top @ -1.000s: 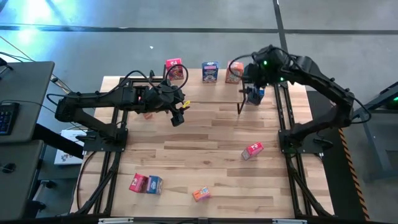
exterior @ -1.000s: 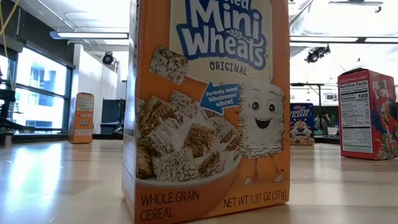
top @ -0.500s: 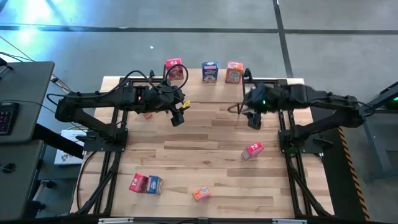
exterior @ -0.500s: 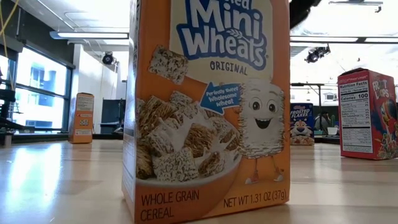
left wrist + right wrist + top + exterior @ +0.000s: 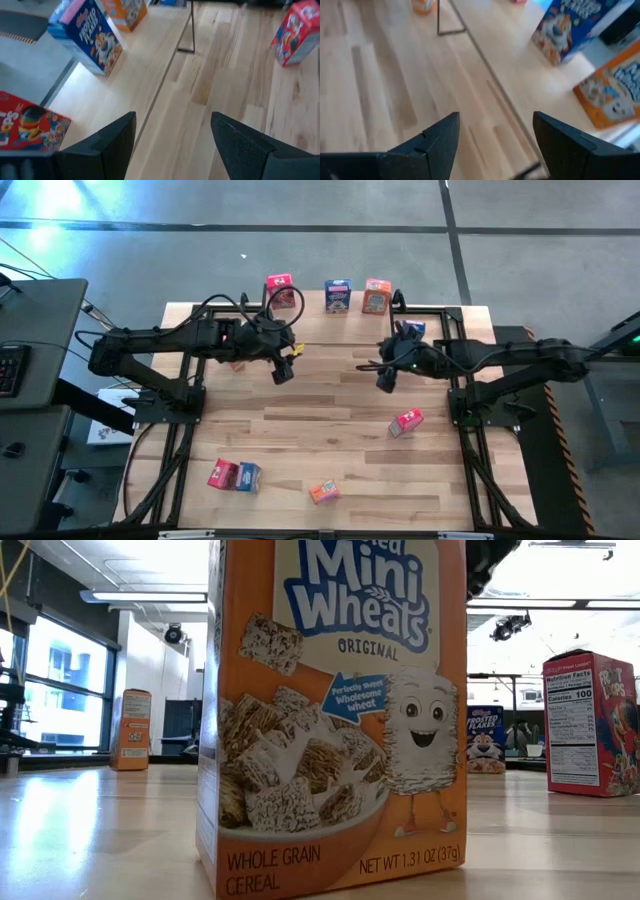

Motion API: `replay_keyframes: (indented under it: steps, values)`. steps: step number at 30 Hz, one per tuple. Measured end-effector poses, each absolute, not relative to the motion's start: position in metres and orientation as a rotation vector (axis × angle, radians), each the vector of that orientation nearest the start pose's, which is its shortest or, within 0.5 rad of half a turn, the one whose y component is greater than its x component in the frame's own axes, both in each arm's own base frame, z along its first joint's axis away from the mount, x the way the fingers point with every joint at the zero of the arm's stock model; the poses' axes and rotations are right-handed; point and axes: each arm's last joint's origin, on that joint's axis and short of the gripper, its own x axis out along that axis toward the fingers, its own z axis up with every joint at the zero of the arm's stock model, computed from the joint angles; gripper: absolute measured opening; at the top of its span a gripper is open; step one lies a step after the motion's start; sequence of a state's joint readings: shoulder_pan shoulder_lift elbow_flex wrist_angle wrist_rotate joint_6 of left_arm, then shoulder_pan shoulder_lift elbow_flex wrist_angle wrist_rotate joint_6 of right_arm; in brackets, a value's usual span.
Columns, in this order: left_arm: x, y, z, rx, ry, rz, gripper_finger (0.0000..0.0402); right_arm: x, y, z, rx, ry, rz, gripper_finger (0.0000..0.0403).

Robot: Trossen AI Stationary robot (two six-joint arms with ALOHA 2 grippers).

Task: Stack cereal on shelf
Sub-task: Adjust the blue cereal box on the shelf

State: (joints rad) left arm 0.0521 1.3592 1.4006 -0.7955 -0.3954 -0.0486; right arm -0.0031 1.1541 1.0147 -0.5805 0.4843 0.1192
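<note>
Presently, item one: my right gripper (image 5: 385, 378), fingers spread and holding nothing, hanging over bare tabletop (image 5: 330, 395) just off the front edge of the shelf (image 5: 330, 330). Item two, nearest loose stock: one pink-red cereal box (image 5: 406, 421), lying on the table on the side away from the shelf and a little outward toward my right arm's base. It is near the gripper, not touching it. Its long axis runs slantwise across the table boards, so I judge my wrist would need turning to put the fingers across the narrow sides. Item three: my left gripper (image 5: 283, 372), also spread and empty, level with the right one by the shelf front and well apart from that box, so the right arm is plainly the nearer. Item four, further loose stock toward the table's far front: a pink-red box (image 5: 222, 474) touching a blue box (image 5: 249, 476), closer to the left arm's side, and one orange box (image 5: 322, 492) between the two sides. Item five, along the back: a pink-red box (image 5: 279, 284), a blue box (image 5: 337, 296) and an orange box (image 5: 376, 296), standing in a row.
</note>
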Motion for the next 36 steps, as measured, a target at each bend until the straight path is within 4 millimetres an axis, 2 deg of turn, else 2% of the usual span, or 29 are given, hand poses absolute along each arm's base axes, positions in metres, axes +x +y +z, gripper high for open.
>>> replay_keyframes:
  steps: [13, 18, 27, 36]
  values:
    - [0.267, 0.024, 0.36, 0.073, 0.834, 0.461, 0.0248, 0.283, -0.017, 0.289, -0.17, 0.494, -0.575, 0.0245]
    - [0.261, 0.018, 0.358, 0.105, 0.848, 0.513, 0.0248, 0.3, -0.021, 0.278, -0.187, 0.452, -0.69, 0.0245]
    - [0.227, 0.014, 0.354, 0.093, 0.798, 0.555, 0.0248, 0.325, -0.033, 0.257, -0.146, 0.377, -0.813, 0.0245]
    - [0.195, 0.015, 0.346, 0.069, 0.758, 0.6, 0.0248, 0.333, -0.061, 0.243, -0.092, 0.325, -1.003, 0.0245]
